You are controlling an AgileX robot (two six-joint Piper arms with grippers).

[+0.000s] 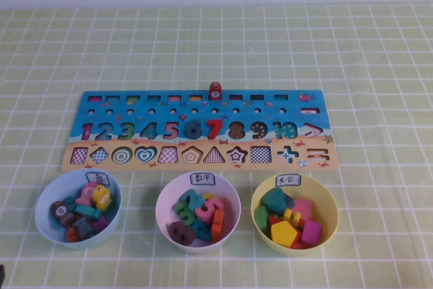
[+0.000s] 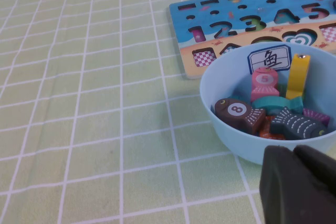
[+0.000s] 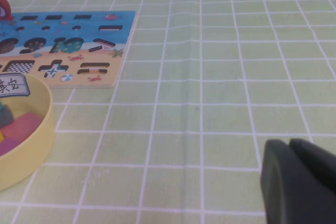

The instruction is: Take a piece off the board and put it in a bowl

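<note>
Slate-grey wooden "6" piece (image 1: 194,128) sits in the long blue number board (image 1: 135,106), mid-frame, above the white labelled bowl (image 1: 164,202). Left gripper (image 2: 294,153) hovers closed beside the light blue bowl (image 2: 220,124). Right gripper (image 3: 290,145) hovers over bare worktop (image 3: 220,77); it is closed.

High view looks down on the board (image 1: 196,130); both low wrist views share its ends.

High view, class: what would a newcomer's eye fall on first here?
The long blue board of colourful numbers lies mid-table, a dark grey 6 beside a red 7. In front sit three full bowls: light blue bowl, white bowl, yellow bowl. The left gripper and right gripper stay low at the near edge, jaws shut.
</note>
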